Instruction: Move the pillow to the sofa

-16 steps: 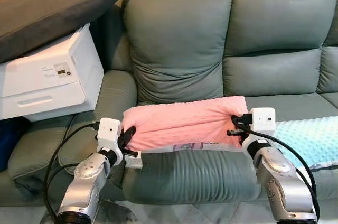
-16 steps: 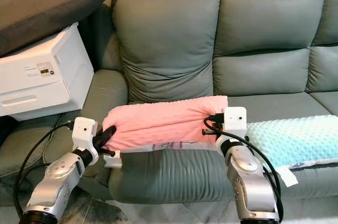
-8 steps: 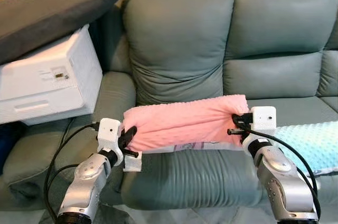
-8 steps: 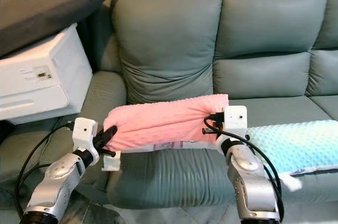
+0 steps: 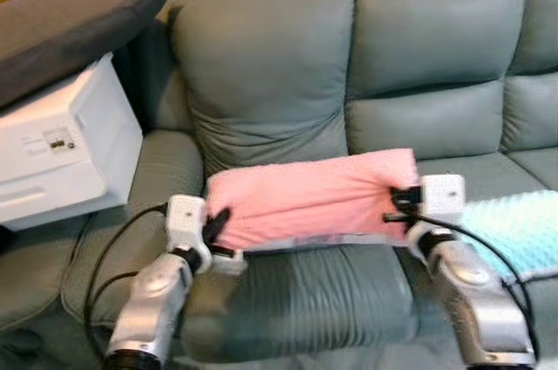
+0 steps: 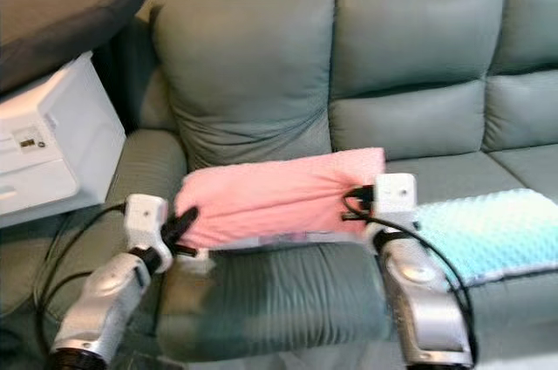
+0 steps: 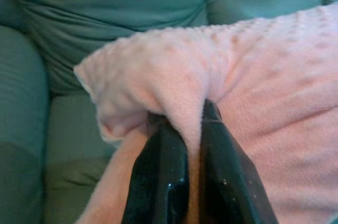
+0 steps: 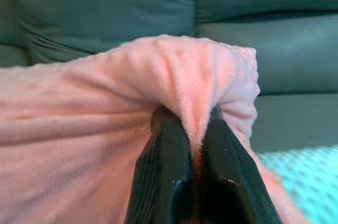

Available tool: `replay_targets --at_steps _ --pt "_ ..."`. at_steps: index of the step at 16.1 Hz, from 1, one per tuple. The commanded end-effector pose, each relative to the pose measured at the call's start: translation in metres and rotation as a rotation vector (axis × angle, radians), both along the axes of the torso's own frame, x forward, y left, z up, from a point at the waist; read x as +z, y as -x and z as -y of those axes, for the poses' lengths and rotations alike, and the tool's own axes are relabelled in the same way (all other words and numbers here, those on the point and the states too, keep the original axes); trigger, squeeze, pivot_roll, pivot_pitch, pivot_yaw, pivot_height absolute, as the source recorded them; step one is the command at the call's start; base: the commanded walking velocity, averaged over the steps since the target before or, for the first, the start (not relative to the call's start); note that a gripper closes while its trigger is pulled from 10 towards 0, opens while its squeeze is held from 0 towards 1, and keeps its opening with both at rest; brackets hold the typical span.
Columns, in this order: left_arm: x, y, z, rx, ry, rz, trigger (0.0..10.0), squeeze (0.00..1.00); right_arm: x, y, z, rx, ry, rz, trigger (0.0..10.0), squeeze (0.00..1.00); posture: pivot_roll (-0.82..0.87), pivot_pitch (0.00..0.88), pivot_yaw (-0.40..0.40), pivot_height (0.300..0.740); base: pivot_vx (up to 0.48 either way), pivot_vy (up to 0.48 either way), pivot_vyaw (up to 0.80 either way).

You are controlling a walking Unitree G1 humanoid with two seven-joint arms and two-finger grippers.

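A pink dotted pillow [image 5: 309,194] hangs stretched between my two grippers, just above the front of the grey-green sofa's seat cushion [image 5: 305,291]. My left gripper [image 5: 218,220] is shut on the pillow's left end, and its fingers [image 7: 161,171] pinch a fold of the pink fabric. At the right end my right gripper [image 5: 399,204] is shut on the pillow the same way, its fingers [image 8: 169,176] squeezing a ridge of cloth. The pillow's underside is hidden.
A white printer [image 5: 52,147] stands on the sofa's left side with a dark grey cushion [image 5: 70,25] on top. A light blue dotted pillow [image 5: 510,230] lies on the seat to the right. Sofa back cushions [image 5: 261,73] rise behind.
The view has shifted, so the sofa and printer sit further left in the picture. Both grippers still hold the pink pillow the same way, a little further over the seat.
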State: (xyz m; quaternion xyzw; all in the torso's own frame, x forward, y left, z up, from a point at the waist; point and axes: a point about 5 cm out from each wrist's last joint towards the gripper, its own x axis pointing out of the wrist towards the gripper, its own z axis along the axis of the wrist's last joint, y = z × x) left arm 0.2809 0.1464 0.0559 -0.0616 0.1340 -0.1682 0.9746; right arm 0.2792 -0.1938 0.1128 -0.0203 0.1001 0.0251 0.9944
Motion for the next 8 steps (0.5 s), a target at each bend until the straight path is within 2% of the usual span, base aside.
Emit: replay_targets --at_steps 1,8 --pt "-0.0015 0.0018 -0.0182 0.057 -0.036 -0.003 10.0 0.0 0.0096 -0.0022 -0.0017 0.0 -0.002 0.037 10.0 0.0 -0.1 0.0 0.057 0.74 0.0 0.0 0.0" --pt "-0.0032 0.0027 -0.0192 0.066 -0.049 -0.012 10.0 0.0 0.0081 -0.001 -0.0049 0.016 -0.006 0.028 10.0 0.0 -0.09 0.0 0.058 0.74 0.0 0.0 0.0"
